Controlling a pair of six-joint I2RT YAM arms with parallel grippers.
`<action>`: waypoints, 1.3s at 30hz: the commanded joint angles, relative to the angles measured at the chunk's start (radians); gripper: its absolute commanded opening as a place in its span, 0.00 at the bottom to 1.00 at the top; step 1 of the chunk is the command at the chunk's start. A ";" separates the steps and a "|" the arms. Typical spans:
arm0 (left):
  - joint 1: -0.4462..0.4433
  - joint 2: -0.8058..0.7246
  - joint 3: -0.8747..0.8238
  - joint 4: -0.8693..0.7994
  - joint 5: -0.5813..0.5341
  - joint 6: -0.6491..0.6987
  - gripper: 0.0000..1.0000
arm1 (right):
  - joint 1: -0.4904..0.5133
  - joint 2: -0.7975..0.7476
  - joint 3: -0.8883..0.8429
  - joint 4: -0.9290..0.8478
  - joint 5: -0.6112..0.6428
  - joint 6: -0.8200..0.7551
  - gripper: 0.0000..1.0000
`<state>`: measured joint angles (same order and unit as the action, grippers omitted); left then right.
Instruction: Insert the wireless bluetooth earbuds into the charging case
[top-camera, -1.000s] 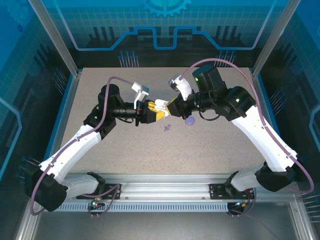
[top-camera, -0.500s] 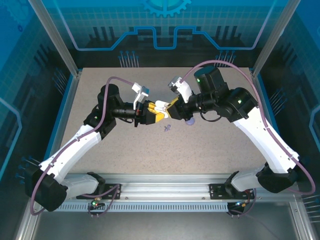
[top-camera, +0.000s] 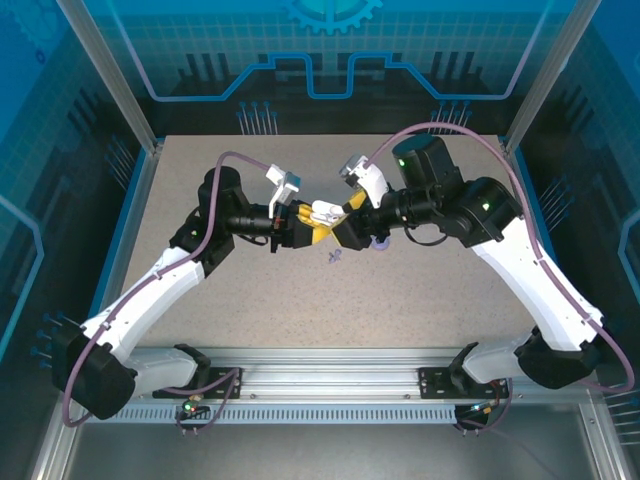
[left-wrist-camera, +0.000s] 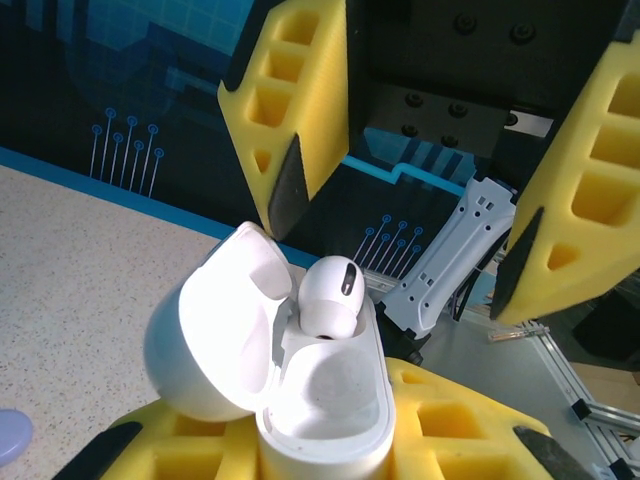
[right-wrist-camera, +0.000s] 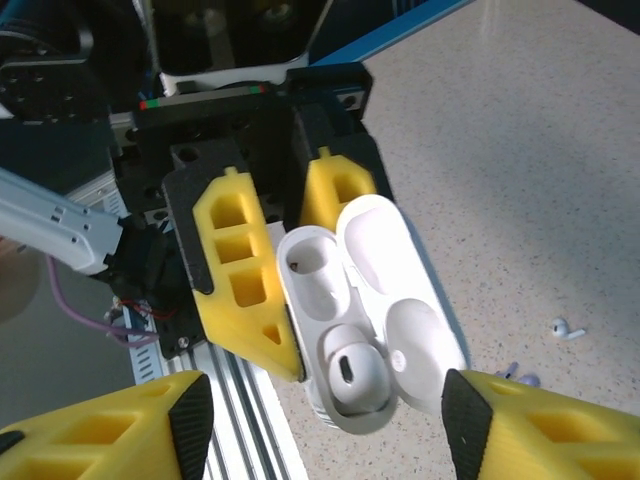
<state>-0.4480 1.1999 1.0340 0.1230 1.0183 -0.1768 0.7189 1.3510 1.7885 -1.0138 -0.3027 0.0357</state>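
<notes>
Here, glossy white charging case (right-wrist-camera: 318, 312) hinged open, one earbud (left-wrist-camera: 330, 296) seated

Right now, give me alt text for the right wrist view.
An open white charging case, clamped by the left gripper, holds one earbud in one well while the other well is empty. The right gripper stands open on either side below it, and a second earbud lies loose on the table at right.
</notes>
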 joint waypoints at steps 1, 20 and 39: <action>-0.006 -0.002 0.046 -0.033 -0.007 0.039 0.11 | -0.001 -0.058 0.001 0.048 0.103 0.034 0.68; 0.019 -0.114 -0.123 -0.098 -0.141 0.045 0.11 | -0.211 0.070 -0.238 0.140 0.343 0.204 0.71; 0.080 -0.296 -0.296 -0.115 -0.200 -0.020 0.11 | -0.260 0.768 0.016 0.221 0.088 0.155 0.27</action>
<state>-0.3782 0.9272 0.7509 0.0074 0.8299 -0.1822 0.4572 2.0598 1.7245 -0.7837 -0.1616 0.2024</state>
